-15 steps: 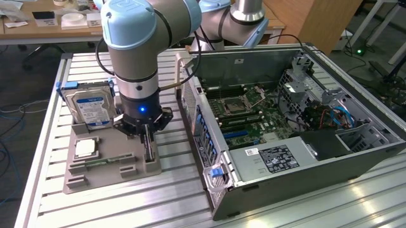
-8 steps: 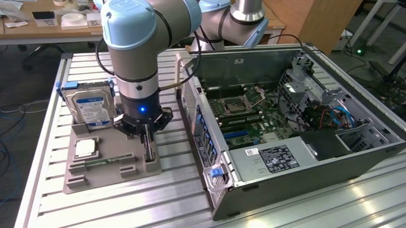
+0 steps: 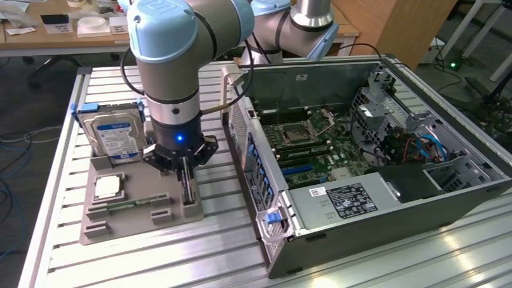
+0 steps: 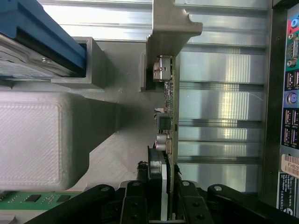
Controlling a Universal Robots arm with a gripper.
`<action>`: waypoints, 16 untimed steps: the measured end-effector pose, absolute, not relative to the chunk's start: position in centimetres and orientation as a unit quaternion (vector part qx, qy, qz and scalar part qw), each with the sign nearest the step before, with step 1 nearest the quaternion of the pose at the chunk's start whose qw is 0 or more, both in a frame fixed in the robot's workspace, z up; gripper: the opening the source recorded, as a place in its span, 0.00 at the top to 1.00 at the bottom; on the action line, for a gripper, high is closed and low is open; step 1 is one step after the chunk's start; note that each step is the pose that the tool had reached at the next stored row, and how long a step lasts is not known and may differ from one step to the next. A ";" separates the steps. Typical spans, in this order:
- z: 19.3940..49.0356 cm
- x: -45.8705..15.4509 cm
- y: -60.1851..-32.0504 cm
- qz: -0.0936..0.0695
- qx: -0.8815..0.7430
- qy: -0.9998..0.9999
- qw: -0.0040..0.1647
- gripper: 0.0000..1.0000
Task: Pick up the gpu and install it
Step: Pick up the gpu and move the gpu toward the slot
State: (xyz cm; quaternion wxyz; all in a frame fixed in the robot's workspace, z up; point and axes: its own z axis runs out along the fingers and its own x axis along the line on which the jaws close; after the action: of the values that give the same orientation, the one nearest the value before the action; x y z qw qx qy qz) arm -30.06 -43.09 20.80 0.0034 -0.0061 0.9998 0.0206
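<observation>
The gpu (image 3: 187, 187) is a thin dark card standing on edge in a slot at the side of the grey holder tray (image 3: 136, 225) nearest the computer case. My gripper (image 3: 186, 171) reaches straight down onto it. In the wrist view the gpu (image 4: 171, 107) appears edge-on, its silvery bracket (image 4: 170, 28) at the far end against the holder. My gripper (image 4: 163, 207) has one black finger on each face of the card and is shut on it. The card's lower edge still sits in the tray.
The open computer case (image 3: 448, 204) lies on the exterior view's right, with its motherboard (image 3: 312, 144) facing up and its rear ports (image 4: 292, 93) beside the card. The tray also carries a hard drive (image 3: 114, 137), a processor (image 3: 108, 187) and a green memory stick (image 3: 132, 204).
</observation>
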 end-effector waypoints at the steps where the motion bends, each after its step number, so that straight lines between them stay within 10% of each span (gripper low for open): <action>1: 20.8 -30.1 -43.1 0.021 -0.006 1.000 0.003 0.72; 16: 23.6 -30.1 -43.1 0.021 -0.006 1.000 0.003 0.72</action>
State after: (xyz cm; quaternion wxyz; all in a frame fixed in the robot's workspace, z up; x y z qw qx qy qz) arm -30.06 -43.09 23.61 0.0034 -0.0061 0.9998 0.0206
